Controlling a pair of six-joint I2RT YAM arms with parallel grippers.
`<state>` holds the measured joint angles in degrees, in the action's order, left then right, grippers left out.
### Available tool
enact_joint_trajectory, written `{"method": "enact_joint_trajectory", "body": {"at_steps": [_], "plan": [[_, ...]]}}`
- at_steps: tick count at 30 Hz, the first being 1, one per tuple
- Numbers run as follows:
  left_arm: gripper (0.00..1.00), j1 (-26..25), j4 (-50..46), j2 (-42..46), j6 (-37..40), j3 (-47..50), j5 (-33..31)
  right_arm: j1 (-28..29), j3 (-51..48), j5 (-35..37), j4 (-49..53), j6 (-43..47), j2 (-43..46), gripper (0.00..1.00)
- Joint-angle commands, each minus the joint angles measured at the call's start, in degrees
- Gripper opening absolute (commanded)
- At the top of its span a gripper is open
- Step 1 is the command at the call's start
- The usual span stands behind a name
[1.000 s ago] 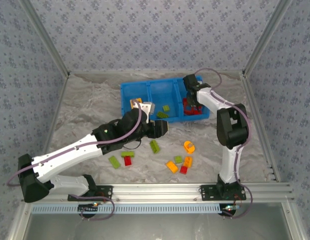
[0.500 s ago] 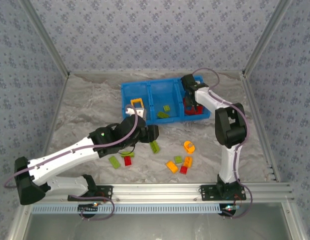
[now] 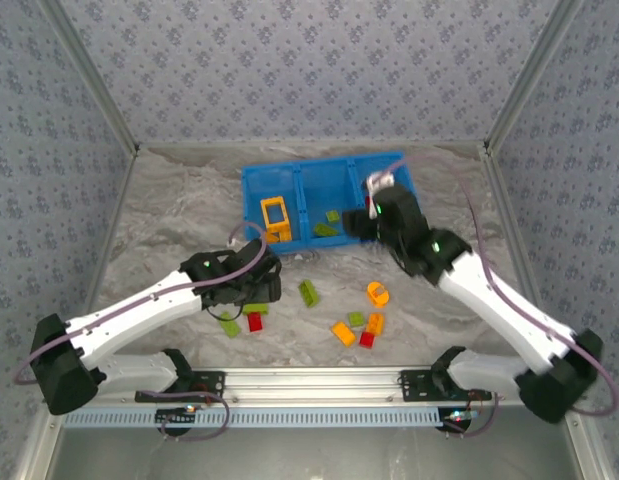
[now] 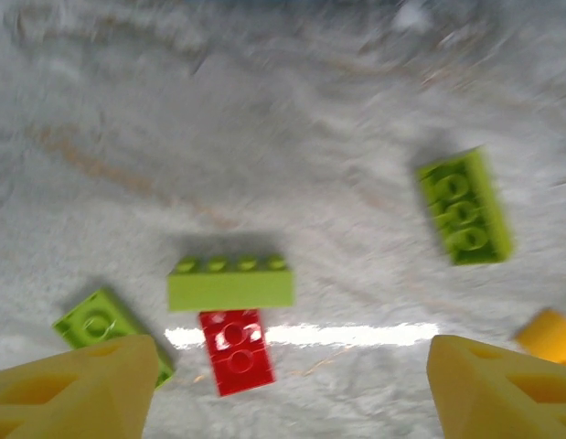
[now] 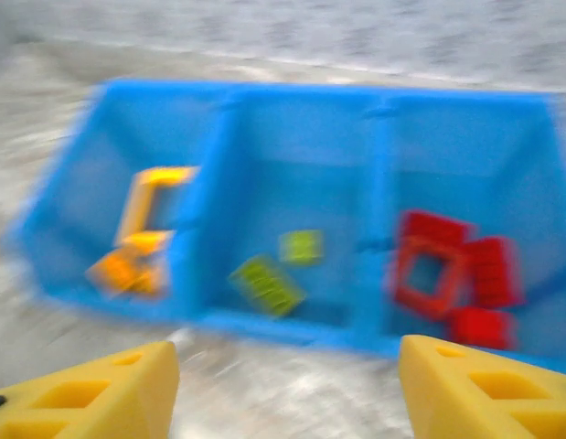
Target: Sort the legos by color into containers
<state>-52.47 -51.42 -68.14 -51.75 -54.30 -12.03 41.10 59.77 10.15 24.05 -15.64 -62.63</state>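
Note:
The blue bin [image 3: 251,196] stands at the back of the table with three containers side by side. An orange frame piece [image 3: 275,218] lies in the left one, lime green legos [image 3: 325,230] in the middle one, and red legos [image 5: 443,265] in the right one. My left gripper [image 4: 287,357] is open and empty, hovering over a loose red brick [image 4: 237,350] and a lime green brick [image 4: 230,283]. My right gripper [image 5: 284,352] is open and empty, just in front of the bin's near wall, facing it. In the top view the right arm covers the red container.
More loose legos lie on the marbled table: a green one [image 3: 309,292], a rounded orange one [image 3: 378,293], and an orange, green and red cluster [image 3: 357,328]. Another green brick [image 3: 229,325] lies left of the red one. Aluminium frame rails run along the near edge.
My right gripper has opened and pulled back out of the red container to the bin's front. My left gripper has drawn back from the bin to above the loose red and green bricks.

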Motion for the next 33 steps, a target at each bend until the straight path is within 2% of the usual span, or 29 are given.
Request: {"method": "enact_joint_trajectory", "body": {"at_steps": [1,3,6,8,13,22,26,31,33], "plan": [[0.83,2.5,-2.0,-2.4,3.1,1.0,6.2,6.5,-10.6,-19.2,-4.6,-0.5,6.8,0.73],[0.86,4.0,-1.0,-4.3,4.3,1.8,8.2,12.3,-14.7,-22.1,-3.6,-1.4,11.0,0.76],[0.91,5.1,1.6,-6.6,5.3,2.7,9.8,19.8,-18.1,-19.5,-1.8,-4.3,14.4,0.77],[0.96,5.9,2.4,-8.2,5.4,2.7,10.8,22.7,-19.7,-18.2,-2.2,-6.0,15.6,0.78],[0.97,7.5,4.0,-11.4,5.0,4.4,11.9,25.6,-20.8,-15.7,-4.1,-7.8,14.9,0.79],[0.96,9.1,7.5,-17.6,6.9,4.5,12.9,28.3,-19.8,-16.8,-8.3,-7.8,9.8,0.78],[0.9,10.2,9.3,-19.5,6.9,5.1,13.1,29.8,-19.7,-15.6,-9.4,-8.4,8.8,0.78],[0.77,11.0,10.0,-20.0,7.1,5.2,12.3,30.1,-19.8,-15.0,-9.9,-9.0,8.3,0.78],[0.69,11.0,9.9,-19.9,7.1,4.8,12.0,30.0,-19.7,-14.7,-9.9,-8.9,8.1,0.78]]}}
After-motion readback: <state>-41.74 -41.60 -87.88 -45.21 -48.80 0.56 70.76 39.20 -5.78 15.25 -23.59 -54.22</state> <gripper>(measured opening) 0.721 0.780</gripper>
